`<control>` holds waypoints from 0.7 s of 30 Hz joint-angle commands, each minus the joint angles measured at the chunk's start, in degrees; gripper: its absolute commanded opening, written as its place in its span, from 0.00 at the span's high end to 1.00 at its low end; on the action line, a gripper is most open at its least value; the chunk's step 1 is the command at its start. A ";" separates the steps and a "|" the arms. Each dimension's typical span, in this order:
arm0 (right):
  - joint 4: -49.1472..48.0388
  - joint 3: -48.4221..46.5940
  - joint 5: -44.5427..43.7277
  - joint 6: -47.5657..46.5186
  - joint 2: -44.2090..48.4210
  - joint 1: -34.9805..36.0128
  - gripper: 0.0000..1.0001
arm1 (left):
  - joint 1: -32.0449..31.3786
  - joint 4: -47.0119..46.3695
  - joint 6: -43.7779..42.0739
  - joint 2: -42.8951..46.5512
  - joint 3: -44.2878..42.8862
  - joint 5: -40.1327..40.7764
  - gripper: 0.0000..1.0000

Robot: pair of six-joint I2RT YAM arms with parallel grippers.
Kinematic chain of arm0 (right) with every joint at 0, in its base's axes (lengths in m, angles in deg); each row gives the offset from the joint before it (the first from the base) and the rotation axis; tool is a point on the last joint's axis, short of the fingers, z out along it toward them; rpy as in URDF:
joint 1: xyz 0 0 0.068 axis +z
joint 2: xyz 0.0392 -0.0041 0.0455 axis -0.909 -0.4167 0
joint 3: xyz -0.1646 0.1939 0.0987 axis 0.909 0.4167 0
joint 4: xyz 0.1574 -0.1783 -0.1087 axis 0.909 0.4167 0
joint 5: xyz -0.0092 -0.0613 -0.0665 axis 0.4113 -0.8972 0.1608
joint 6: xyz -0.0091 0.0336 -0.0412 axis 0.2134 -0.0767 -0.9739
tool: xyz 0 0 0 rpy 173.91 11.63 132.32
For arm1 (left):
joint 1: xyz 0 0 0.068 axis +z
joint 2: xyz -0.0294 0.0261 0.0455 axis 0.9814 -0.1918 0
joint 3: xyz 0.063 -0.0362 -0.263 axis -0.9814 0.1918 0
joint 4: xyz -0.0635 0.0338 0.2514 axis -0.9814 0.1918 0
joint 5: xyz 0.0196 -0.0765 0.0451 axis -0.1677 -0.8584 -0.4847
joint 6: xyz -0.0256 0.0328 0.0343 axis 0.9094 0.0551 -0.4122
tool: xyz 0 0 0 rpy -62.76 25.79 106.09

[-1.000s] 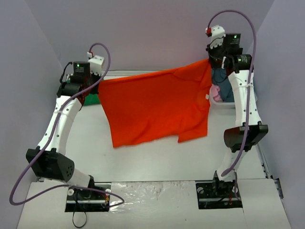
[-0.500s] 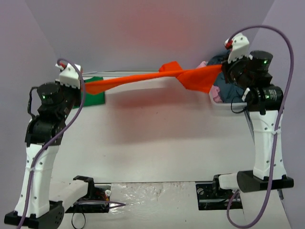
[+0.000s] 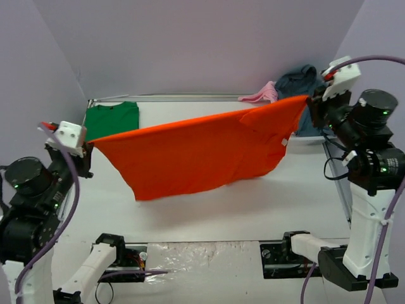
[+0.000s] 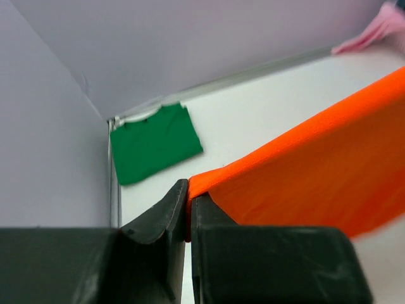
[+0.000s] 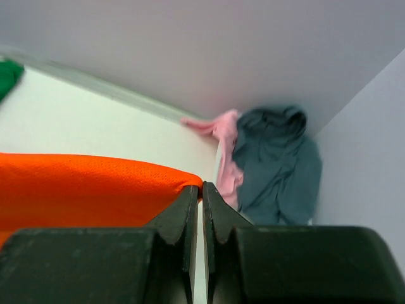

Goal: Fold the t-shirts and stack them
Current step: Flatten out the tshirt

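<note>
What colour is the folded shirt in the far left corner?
The folded cloth t-shirt is green; left wrist view.

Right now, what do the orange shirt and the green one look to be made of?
The orange t-shirt looks like thin, soft, matte knit: it sags between the left gripper and right gripper, and the right wrist view shows a fine mesh-like texture, possibly synthetic. The green t-shirt is matte cloth too, folded flat; its weave is too blurred to tell.
</note>
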 commanded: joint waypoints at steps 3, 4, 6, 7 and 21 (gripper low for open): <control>-3.14 -9.69 -3.16 2.73 -6.08 -1.81 1.00 | 1.99 0.87 3.29 -3.26 -9.60 0.58 0.98; -3.23 -12.05 -4.03 2.82 -7.31 -1.81 1.00 | 1.91 0.61 2.94 -4.40 -11.27 1.11 0.98; -4.10 -13.12 -5.71 2.30 -11.27 -1.73 1.00 | 1.99 -0.79 2.32 -8.09 -11.81 2.87 0.98; -4.72 -12.95 -6.15 1.95 -12.24 -1.81 1.00 | 1.99 -1.50 1.54 -9.15 -10.85 3.13 0.98; -21.78 -0.60 -11.59 -1.75 -39.28 -0.94 0.91 | 1.99 -30.15 -1.63 -52.27 2.62 1.38 0.97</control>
